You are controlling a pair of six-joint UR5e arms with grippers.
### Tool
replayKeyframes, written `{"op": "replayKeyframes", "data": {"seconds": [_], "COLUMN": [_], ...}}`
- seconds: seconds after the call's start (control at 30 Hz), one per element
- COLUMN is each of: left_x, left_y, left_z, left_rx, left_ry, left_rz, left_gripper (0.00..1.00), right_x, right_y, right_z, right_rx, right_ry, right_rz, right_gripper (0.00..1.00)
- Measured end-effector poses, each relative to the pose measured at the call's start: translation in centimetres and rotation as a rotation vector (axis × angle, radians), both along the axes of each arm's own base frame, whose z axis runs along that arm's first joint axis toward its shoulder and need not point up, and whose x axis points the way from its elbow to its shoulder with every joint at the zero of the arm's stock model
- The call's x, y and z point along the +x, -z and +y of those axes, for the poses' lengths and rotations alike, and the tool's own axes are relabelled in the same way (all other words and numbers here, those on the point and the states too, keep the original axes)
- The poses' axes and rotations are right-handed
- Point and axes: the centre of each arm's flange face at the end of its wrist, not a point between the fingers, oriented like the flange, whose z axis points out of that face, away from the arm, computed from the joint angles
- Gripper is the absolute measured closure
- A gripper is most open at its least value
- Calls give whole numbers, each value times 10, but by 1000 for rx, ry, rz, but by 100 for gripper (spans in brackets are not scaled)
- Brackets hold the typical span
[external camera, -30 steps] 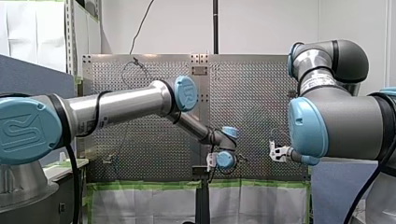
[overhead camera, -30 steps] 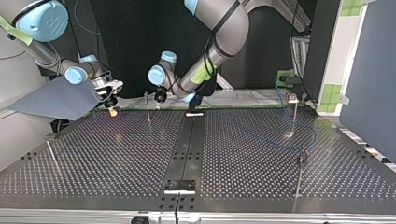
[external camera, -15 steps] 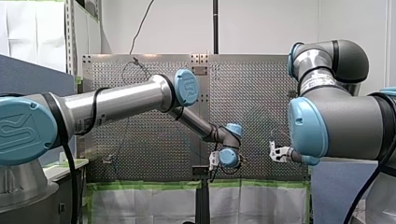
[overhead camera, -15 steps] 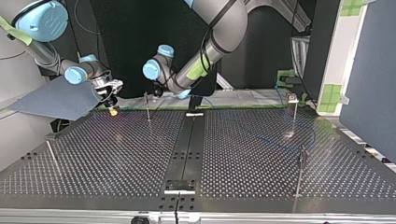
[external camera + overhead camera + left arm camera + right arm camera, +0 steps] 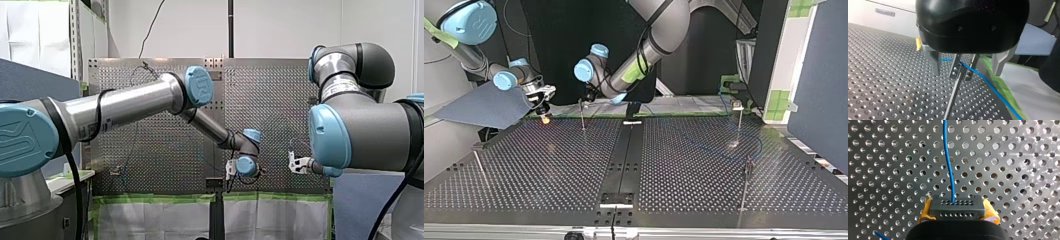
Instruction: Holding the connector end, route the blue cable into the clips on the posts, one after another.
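- My right gripper (image 5: 957,207) is closed on the connector (image 5: 958,213), a black rectangular block with 2 rows of small round holes. Its yellow pads (image 5: 925,211) press against the block's 2 short ends.
- The blue cable (image 5: 948,162), thin and smooth, leaves the connector's upper row of holes. It runs ahead of the gripper in a gentle curve over the upright perforated panel (image 5: 1010,170), a dull metal sheet with an even grid of round holes.
- My left gripper (image 5: 966,74) has a glossy black rounded housing. Its flat metal fingers (image 5: 935,62) are spread wide and grip nothing.
- Between those fingers stands a thin metal post (image 5: 953,97) topped by a small metal clip (image 5: 960,68). Neither finger touches it.
- The cable crosses the head of the clip, then slopes down past the far finger along a strip of green tape (image 5: 998,85). I cannot tell whether it sits fully in the clip.
- In the top view, this post is at the panel's far edge, left of the middle, with my right gripper just beside it to the left.
- 3 other thin posts (image 5: 740,122) stand well apart on the panel.
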Motion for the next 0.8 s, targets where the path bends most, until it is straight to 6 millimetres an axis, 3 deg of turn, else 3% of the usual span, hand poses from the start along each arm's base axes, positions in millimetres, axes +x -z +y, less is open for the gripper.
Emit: {"op": "replayKeyframes", "data": {"seconds": [0.3,0.8], "left_x": [-17,-23], "left_y": [10,17], "left_z": [-1,-3], "left_rx": [-4,-66], "left_ry": [20,15], "left_rz": [2,-5], "left_gripper": [0,0], "right_x": [0,0], "right_y": [1,1], "right_z": [0,0], "right_rx": [3,7], "right_ry": [0,1], "right_rz": [0,-7], "right_gripper": [100,100]}}
